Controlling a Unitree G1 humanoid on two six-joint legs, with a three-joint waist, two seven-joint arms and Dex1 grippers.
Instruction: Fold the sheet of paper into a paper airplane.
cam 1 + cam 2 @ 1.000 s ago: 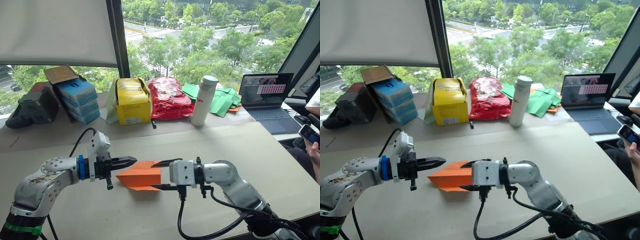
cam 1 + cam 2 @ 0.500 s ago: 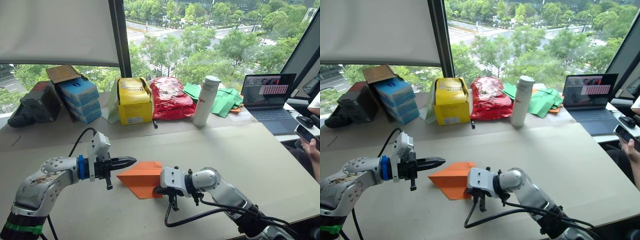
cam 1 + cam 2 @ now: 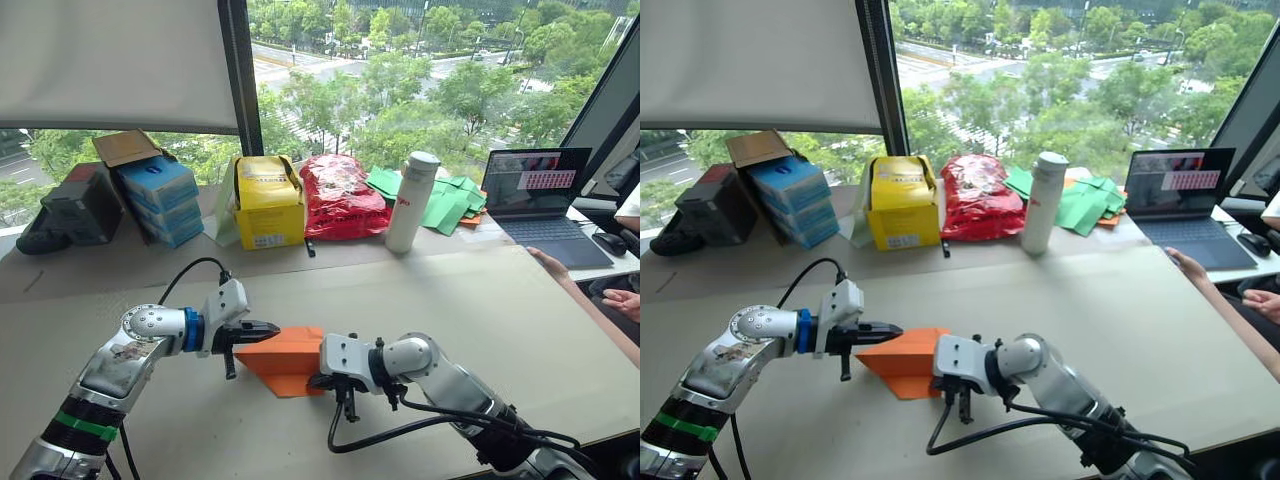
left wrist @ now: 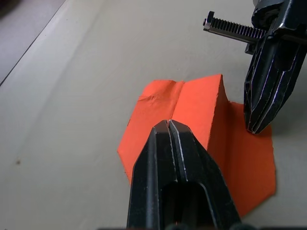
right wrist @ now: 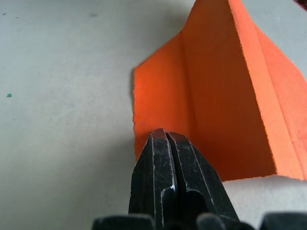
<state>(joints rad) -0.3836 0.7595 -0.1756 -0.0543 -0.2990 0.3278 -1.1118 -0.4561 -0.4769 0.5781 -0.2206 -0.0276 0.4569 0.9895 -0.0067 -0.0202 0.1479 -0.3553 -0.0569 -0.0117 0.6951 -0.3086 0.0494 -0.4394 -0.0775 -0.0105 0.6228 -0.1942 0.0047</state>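
The thin bright orange sheet of paper (image 3: 285, 357), already folded into a creased, layered wedge, lies on the pale bench (image 3: 430, 290) between the two claws, its long axis running from one claw toward the other. The left claw (image 3: 268, 328), fingers pressed together, tips over the paper's left end. The right claw (image 4: 256, 125), also closed, presses down on the paper's right part. Only the right claw is on it, but I judge either could press the next crease.

The bright orange sheet of paper (image 3: 285, 357), folded into a pointed wedge of layered flaps, is laid on the beige bench (image 3: 480, 300), one creased flap raised.
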